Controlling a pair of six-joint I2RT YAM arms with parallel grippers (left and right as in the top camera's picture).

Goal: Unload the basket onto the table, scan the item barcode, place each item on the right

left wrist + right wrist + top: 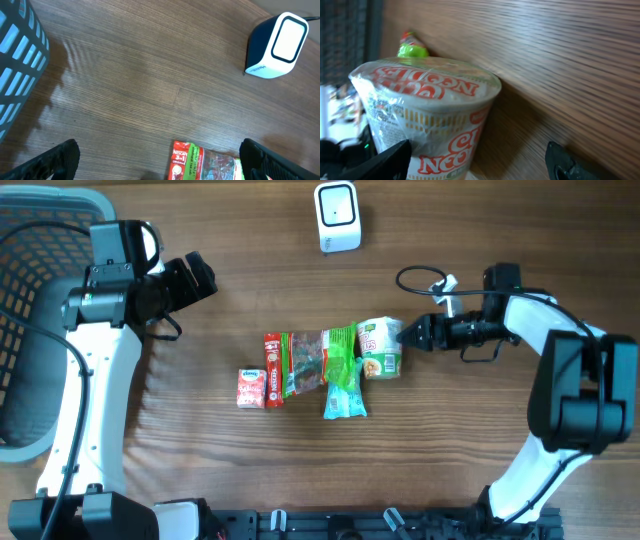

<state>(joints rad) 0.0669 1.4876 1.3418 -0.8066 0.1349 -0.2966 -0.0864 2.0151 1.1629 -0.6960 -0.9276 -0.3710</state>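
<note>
Right jaws spread apart at the noodle cup (380, 347) lying on the bench (470, 455), left jaws wide apart beside the basket (30, 300), scanner (337, 216) near the far edge.

White left arm (98, 395), white right arm (540, 317), black joints (112, 302), black right tool (407, 333), looping black cable (399, 276)

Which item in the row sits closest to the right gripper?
The Cup Noodles cup, at the row's right end, in front of the right gripper; the green packet and red Nescafe sachet lie further left.
</note>
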